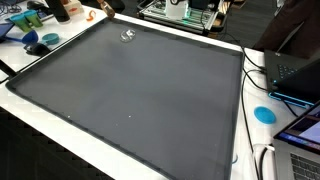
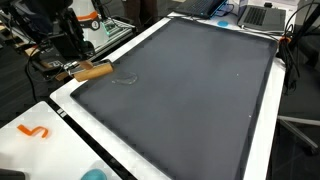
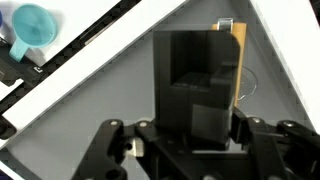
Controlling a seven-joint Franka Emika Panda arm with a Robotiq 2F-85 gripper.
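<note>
**Figure. Dark mat on a white desk, end effector at one corner.**

**Edges and open room.** A large dark grey mat (image 1: 150, 95) covers most of the desk (image 1: 55, 130). A white margin of desk shows along each visible edge of the mat. In both exterior views the broad middle of the mat is open surface. Its only marks are a clear, shiny patch (image 1: 128, 37) near one corner and a few small white specks. The end effector (image 2: 76, 66) stands at that same corner, over the mat's border. The wooden block (image 2: 95, 70) lies level at its tip, just beside the shiny patch and over the mat's edge. Clutter crowds the desk margin beyond the mat: a laptop (image 1: 300, 135), cables (image 1: 255, 62) and a blue disc (image 1: 264, 114) along one side. An orange squiggle (image 2: 35, 131) lies on a separate white table across a gap.

**Containers.** In the wrist view a blue cup (image 3: 30, 25) sits off the mat, its mouth turned towards the camera. It looks empty.

**Hidden or unclear.** In the wrist view a dark slab of the end effector fills the centre. The block (image 3: 238, 60) shows only as a tan strip against its right side. Whether the fingers are pressed onto the block or merely rest beside it cannot be told from any view. In an exterior view the arm behind it merges with the dark background. The laptop is cut off by the frame.
</note>
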